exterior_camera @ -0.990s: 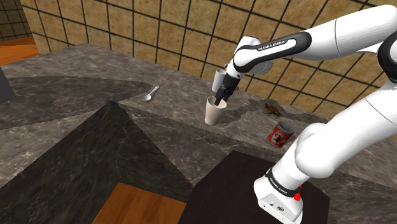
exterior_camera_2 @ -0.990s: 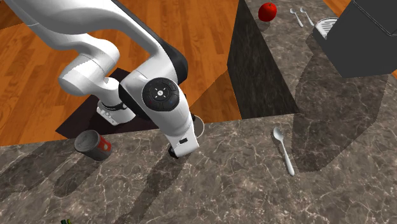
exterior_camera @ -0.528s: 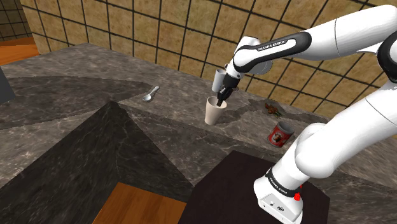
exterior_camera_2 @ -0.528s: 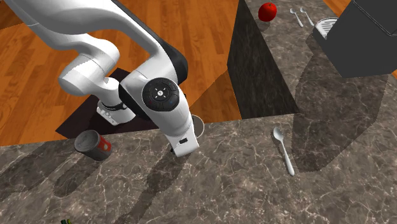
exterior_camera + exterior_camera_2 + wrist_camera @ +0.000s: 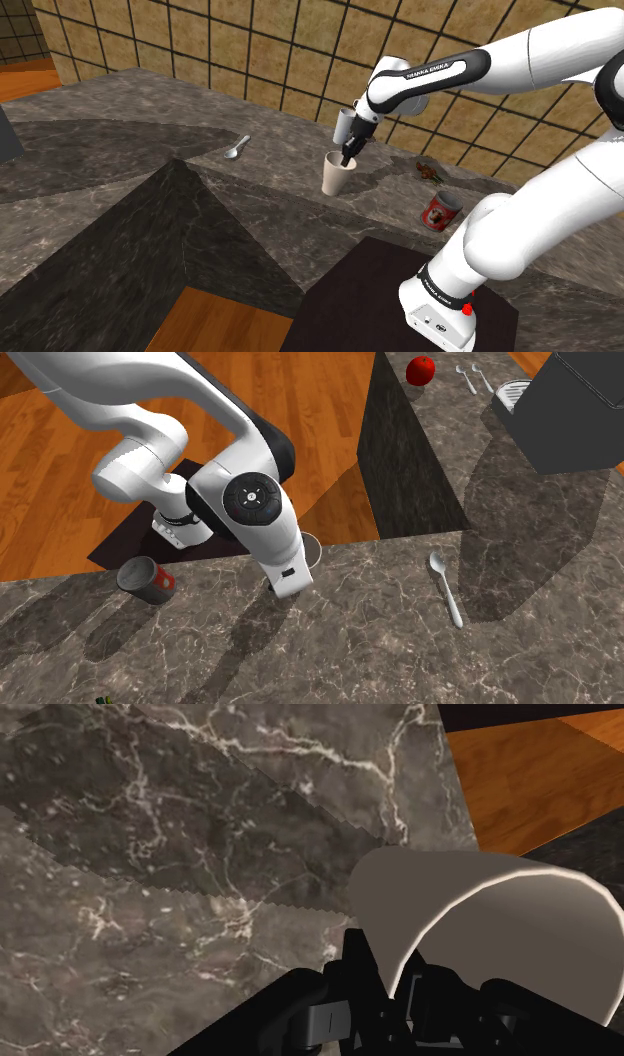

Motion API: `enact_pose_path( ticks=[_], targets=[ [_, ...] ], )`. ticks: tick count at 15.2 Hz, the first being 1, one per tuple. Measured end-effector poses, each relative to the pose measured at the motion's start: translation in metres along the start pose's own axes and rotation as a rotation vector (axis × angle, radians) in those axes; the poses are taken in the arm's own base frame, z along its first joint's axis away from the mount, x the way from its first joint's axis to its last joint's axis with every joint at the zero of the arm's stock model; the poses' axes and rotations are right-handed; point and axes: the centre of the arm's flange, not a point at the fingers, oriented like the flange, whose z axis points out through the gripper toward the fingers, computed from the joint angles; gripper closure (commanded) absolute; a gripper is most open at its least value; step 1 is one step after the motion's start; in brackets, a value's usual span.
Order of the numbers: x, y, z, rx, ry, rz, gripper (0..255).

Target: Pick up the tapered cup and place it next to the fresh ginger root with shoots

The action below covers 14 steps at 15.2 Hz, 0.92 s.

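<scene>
The tapered cup (image 5: 337, 176) is off-white and stands upright on the dark marble counter (image 5: 120, 150). My gripper (image 5: 347, 157) comes down on its rim from above and is shut on the cup's wall. In the wrist view the fingers (image 5: 358, 966) pinch the thin wall of the cup (image 5: 480, 934), one inside and one outside. The second exterior view has the cup's rim (image 5: 314, 549) peeking out behind the arm's hand. The ginger root (image 5: 428, 171), brown with green shoots, lies on the counter to the shoulder view's right of the cup, near the tiled wall.
A red-labelled can (image 5: 440, 210) stands near the counter edge, between the ginger and the stand. A spoon (image 5: 238, 148) lies to the shoulder view's left of the cup. A red apple (image 5: 421, 369), more cutlery and a dark appliance (image 5: 580, 402) sit far along the counter.
The fingers have gone from apart to pinched on the cup's rim. The arm and the cup have stayed in place.
</scene>
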Motion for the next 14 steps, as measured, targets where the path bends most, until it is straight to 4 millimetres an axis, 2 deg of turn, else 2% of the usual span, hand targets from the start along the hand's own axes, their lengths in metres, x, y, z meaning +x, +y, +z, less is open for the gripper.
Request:
enact_pose_path(
  ticks=[14],
  targets=[
    [0.0, -0.009, -0.069, 0.0, 0.0, 0.0, 255]
  ],
)
